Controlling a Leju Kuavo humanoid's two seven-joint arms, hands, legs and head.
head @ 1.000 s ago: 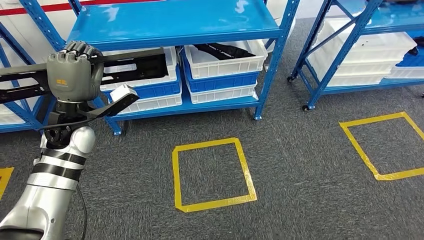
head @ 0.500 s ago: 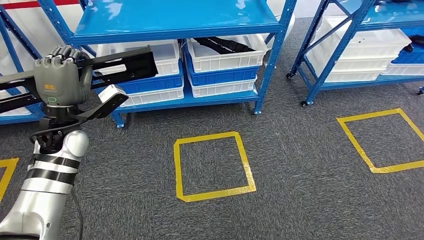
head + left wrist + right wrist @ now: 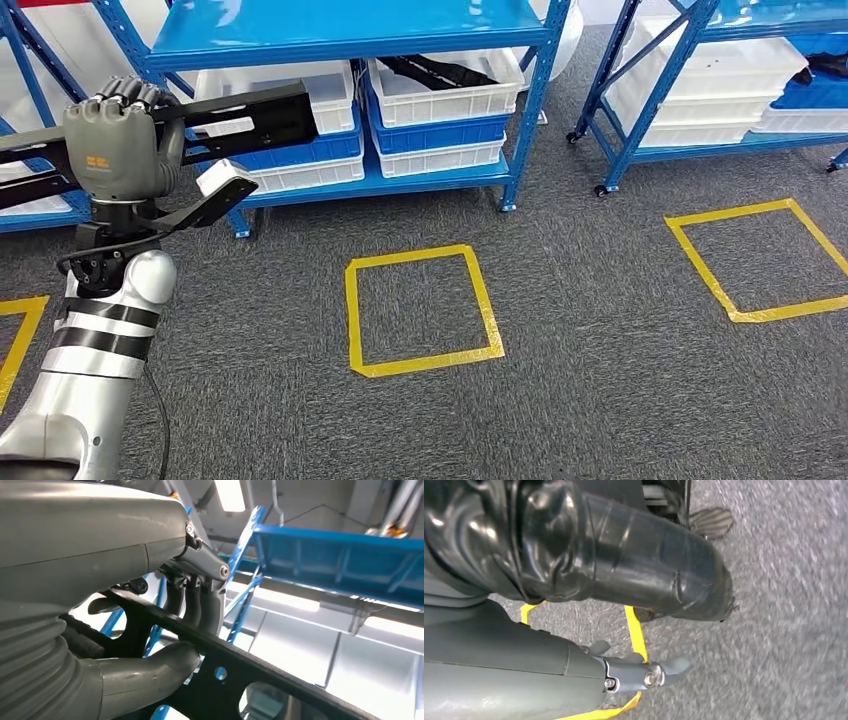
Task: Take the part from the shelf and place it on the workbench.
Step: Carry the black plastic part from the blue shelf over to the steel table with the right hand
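At upper left of the head view, the left hand grips a long black perforated part, fingers wrapped around it, part held roughly level in front of the blue shelf. Left wrist view: thumb and dark fingers clamp the part's flat bar, holes visible. White and blue bins sit on the lower shelf level; another black piece lies in the top bin. Yellow tape square on grey carpet at centre. Right hand hangs over the carpet, holding nothing, how far open cannot tell.
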